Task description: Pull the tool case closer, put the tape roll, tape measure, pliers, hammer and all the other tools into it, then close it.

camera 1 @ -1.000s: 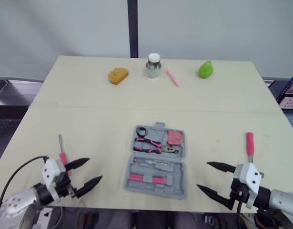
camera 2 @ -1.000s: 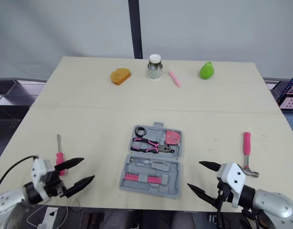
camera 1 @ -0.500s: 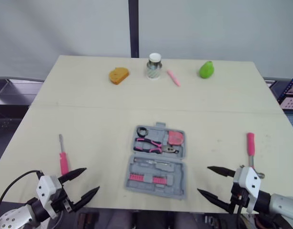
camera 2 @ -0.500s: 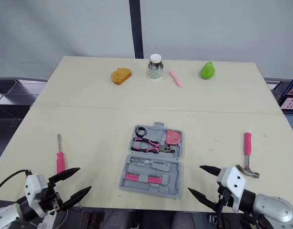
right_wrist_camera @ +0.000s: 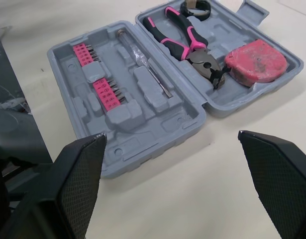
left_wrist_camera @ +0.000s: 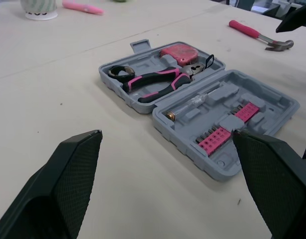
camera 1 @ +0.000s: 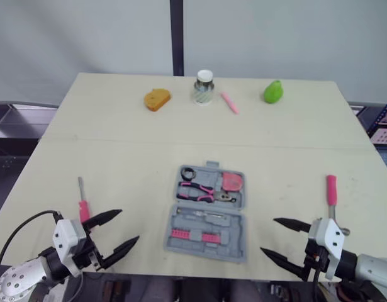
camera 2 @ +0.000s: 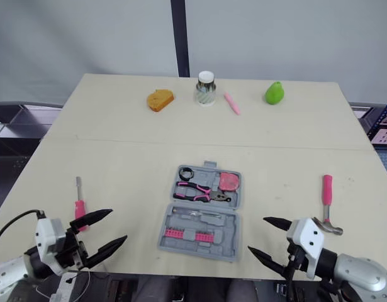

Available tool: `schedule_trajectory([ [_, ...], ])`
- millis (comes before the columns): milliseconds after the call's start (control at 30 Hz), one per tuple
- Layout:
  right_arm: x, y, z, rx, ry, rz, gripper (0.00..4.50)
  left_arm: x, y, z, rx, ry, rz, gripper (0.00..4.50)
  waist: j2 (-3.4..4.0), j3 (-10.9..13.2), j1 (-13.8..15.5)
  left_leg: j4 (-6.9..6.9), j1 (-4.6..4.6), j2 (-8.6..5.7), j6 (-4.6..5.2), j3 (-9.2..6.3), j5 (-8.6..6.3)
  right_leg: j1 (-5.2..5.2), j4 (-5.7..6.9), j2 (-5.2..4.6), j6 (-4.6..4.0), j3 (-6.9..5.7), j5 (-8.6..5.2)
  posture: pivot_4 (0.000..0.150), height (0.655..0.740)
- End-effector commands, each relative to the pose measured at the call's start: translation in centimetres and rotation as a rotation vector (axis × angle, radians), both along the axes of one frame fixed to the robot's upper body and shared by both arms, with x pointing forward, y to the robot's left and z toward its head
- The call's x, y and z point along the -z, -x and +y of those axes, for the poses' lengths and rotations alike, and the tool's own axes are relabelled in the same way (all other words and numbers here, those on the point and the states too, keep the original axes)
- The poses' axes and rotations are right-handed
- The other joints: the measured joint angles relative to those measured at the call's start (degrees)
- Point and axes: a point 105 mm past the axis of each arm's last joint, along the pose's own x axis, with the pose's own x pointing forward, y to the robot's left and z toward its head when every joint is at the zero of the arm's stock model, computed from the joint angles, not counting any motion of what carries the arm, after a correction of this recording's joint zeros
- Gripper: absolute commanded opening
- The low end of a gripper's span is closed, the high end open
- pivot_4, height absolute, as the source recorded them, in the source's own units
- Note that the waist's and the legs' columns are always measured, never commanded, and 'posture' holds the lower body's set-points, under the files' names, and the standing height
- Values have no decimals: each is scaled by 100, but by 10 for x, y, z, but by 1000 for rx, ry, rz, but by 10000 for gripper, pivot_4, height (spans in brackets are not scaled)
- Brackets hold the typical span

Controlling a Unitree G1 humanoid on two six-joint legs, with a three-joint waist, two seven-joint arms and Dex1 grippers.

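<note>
The pink screwdriver (camera 1: pixel 84 206) lies pointing away from the robot, just beyond the spread, empty left hand (camera 1: pixel 128 226), far nearer than the spread right hand (camera 1: pixel 269 235).

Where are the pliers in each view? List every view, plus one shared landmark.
Left eye view: pliers lie in the far half of the open tool case.
Right eye view: pliers in that same far half.
Left wrist view: pliers in the half without the pink bits.
Right wrist view: pliers in that half too.
Shared landmark: the red tape measure at the pliers' nose.
</note>
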Motion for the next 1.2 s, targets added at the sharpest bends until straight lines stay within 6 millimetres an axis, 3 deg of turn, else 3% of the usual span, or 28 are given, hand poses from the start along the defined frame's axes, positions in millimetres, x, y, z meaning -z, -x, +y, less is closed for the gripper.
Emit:
schedule_trajectory([
  [33,-12,-8,-7,60,-14,-14,45000,-12,-1,-13,102,4,-34,44379,3,2,2,0,0,0,0,0,0,0,0,0,0,-1,0,1500,6950],
  [233,-32,-19,-20,191,-33,-19,45000,-23,-6,-25,255,-1,-45,44379,13,8,14,1,-1,0,-1,1,0,-2,0,0,0,2,0,1500,6950],
  [500,-35,-19,-25,306,-34,6,45000,-27,-8,-36,396,-45,-75,44379,30,18,9,-1,-1,5,20,5,12,-4,1,8,0,1,0,1500,6950],
  [633,-41,-25,-42,440,-44,4,45000,-26,-11,-40,447,-61,-95,44379,31,19,11,0,-1,4,19,9,13,-5,1,7,0,3,0,1500,6950],
  [800,-63,-40,-83,701,-57,-74,45000,-29,-14,-45,494,-59,-103,44379,47,28,1,-1,-2,5,18,10,15,-9,3,8,0,4,0,1500,6950],
  [967,-60,-42,-100,819,-21,-17,45000,-32,-17,-50,516,-28,-99,44379,56,34,9,-4,-7,7,19,8,16,-14,7,13,0,2,0,1500,6950],
  [1200,-36,-55,-135,1023,7,161,45000,-28,-22,-56,533,-29,-105,44379,67,40,-17,-3,-7,4,25,16,23,-15,8,9,0,5,0,1500,6950],
])
